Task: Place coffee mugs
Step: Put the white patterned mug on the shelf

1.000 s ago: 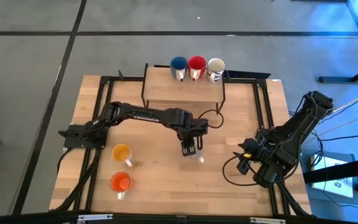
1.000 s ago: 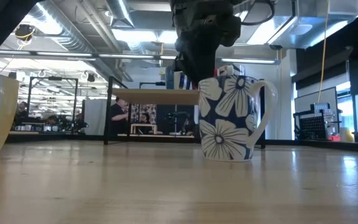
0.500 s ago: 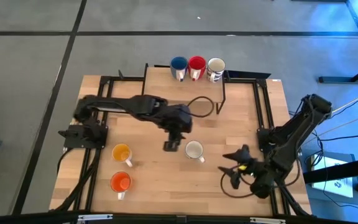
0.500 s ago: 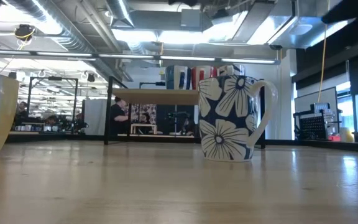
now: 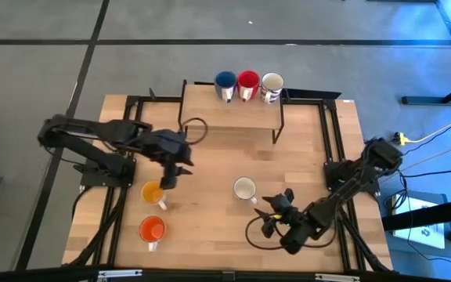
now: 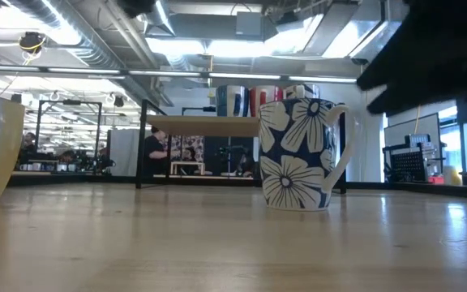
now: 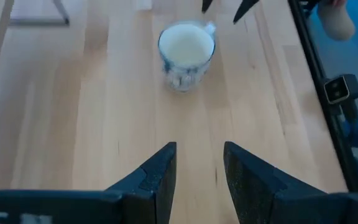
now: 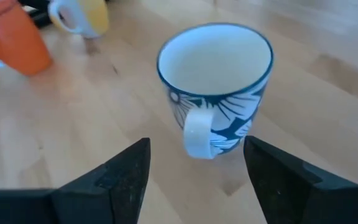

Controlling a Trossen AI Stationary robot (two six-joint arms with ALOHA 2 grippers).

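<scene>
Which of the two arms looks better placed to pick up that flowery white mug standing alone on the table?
Probably the right. The right gripper sits close to the flowered mug, open, with the mug's handle facing between its fingers. The left gripper is open too, but farther off, above the yellow mug.

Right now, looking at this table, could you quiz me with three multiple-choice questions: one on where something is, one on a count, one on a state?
1. Where is the flowered mug?
A. on the raised shelf
B. on the table, mid-right
C. in a gripper

2. How many mugs stand on the shelf?
A. one
B. three
C. five

3. How is the right gripper?
A. open, empty
B. shut on a mug
C. out of view

Answers: B, it stands alone on the wood; B, blue, red and white sit there; A, its fingers are spread before the mug's handle.
</scene>
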